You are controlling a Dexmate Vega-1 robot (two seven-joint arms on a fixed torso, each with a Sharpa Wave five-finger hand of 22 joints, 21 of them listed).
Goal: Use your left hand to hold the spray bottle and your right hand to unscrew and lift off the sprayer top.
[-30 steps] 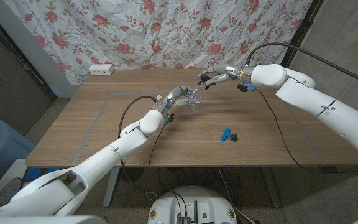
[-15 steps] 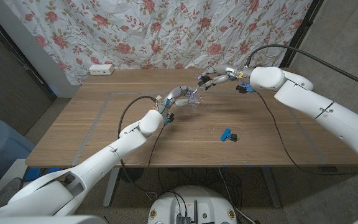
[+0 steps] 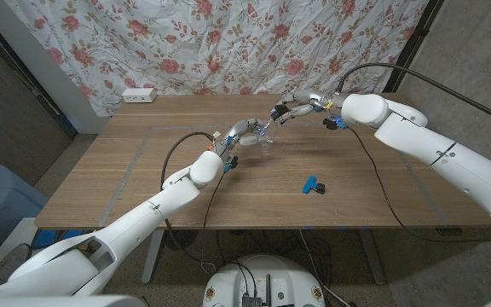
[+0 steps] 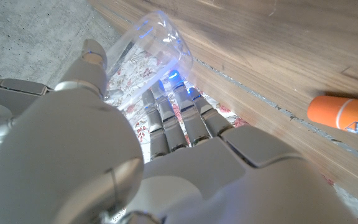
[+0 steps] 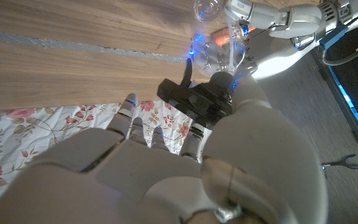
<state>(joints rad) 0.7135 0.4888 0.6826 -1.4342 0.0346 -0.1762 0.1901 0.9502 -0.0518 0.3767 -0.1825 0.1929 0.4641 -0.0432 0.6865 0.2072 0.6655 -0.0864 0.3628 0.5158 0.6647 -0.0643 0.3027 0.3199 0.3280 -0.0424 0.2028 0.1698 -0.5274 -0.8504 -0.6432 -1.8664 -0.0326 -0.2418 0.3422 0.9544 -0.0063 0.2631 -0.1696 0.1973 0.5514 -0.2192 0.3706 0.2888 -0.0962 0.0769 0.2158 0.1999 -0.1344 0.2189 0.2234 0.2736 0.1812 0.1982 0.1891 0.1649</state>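
My left hand (image 3: 242, 132) grips a clear spray bottle (image 3: 263, 138) just above the middle of the table. In the left wrist view its fingers (image 4: 179, 115) wrap the clear bottle (image 4: 149, 46). My right hand (image 3: 299, 106) pinches the black sprayer top (image 3: 277, 111) close above and to the right of the bottle. In the right wrist view the black sprayer top (image 5: 196, 96) sits in my fingers, with the clear bottle (image 5: 219, 53) and my left hand (image 5: 272, 15) beyond it. I cannot tell whether the top still touches the bottle's neck.
A blue and black piece (image 3: 314, 184) lies on the wooden table (image 3: 143, 170) to the right of the middle. An orange tube (image 4: 347, 115) lies on the wood near the bottle. A white power strip (image 3: 139, 95) sits at the back left, in front of a flowered curtain (image 3: 228, 43).
My right hand with the sprayer top has stayed almost where it was. The left hand and the bottle have stayed where they were.
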